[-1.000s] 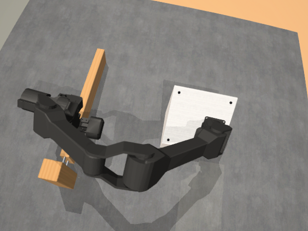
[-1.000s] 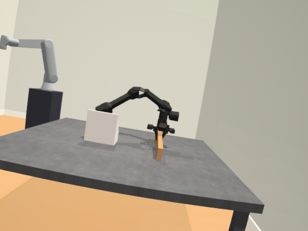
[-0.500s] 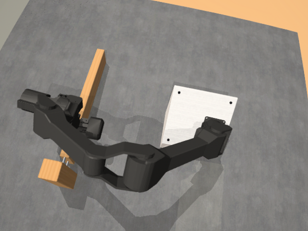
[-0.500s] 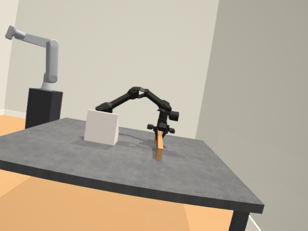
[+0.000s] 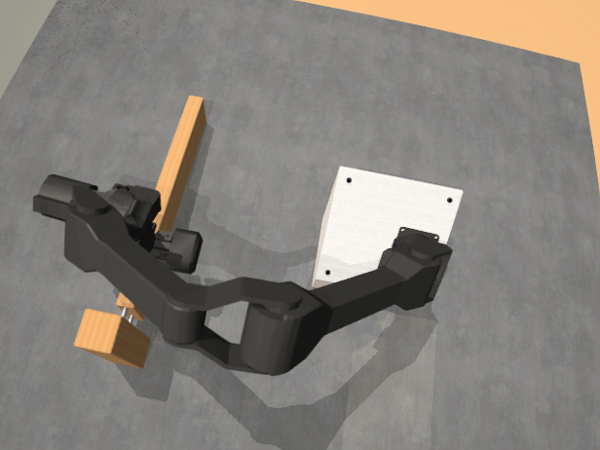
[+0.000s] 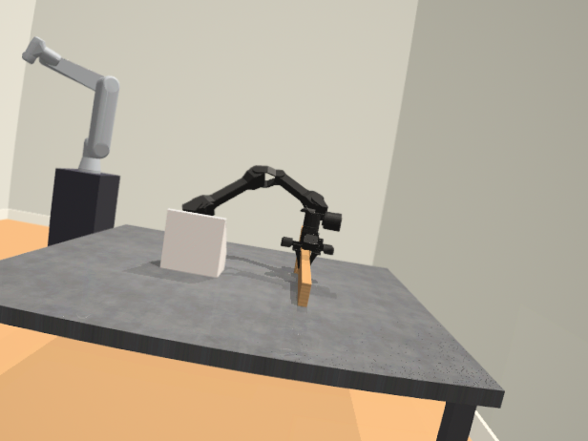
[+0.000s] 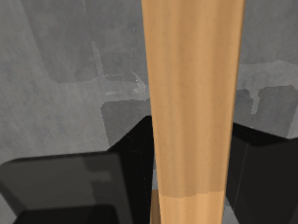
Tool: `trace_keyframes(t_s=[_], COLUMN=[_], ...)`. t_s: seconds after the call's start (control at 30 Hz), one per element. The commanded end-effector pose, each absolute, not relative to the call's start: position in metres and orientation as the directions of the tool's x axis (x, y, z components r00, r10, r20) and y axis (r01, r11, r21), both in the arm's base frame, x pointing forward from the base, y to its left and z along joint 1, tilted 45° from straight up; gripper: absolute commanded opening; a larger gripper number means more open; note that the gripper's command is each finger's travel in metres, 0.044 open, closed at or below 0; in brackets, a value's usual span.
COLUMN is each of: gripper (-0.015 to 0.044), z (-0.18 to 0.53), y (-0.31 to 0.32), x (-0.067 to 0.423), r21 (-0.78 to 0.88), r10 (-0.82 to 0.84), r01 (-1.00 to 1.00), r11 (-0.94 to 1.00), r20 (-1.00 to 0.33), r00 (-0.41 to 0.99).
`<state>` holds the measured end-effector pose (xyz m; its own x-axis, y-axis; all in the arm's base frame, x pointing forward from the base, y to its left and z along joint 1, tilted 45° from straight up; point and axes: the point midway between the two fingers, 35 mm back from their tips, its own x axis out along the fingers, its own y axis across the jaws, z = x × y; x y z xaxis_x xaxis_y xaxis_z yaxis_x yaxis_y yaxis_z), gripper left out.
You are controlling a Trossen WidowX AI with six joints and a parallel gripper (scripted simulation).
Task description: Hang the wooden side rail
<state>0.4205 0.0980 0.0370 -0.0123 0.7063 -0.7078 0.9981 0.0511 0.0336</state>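
The wooden side rail (image 5: 180,156) (image 6: 305,277) (image 7: 195,58) stands on its narrow edge; its far end appears to rest on the table. My gripper (image 6: 305,260) (image 7: 172,120) is shut on the rail, one finger on each side, partway along it; the top view hides the fingertips behind the arm. The short headboard post (image 5: 98,331) stands upright at the rail's near end. The steel hooks (image 5: 128,315) show in the narrow gap between rail end and post. The slot and pins are hidden, so I cannot tell whether the hooks sit on the pins.
A white block (image 5: 360,219) (image 6: 193,243) with dark holes in its top stands beside the arm's base, well to one side of the rail. The arm (image 5: 131,263) arches over the table between its base and the rail. A grey robot arm (image 6: 107,112) stands on a dark pedestal behind the table.
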Motion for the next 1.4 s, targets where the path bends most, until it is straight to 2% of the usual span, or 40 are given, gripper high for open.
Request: trace_keyframes(t_s=[0.0,1.37], gripper=[0.0,0.0], z=[0.0414,0.0444], y=[0.0963,0.1003], x=[0.4224,0.422], r21=[0.04,0.04], r10=[0.708,0.708], r01=[0.998,0.998], r11=[0.043,0.043], r20=[-0.706,-0.706], r00=[-0.002,-0.002])
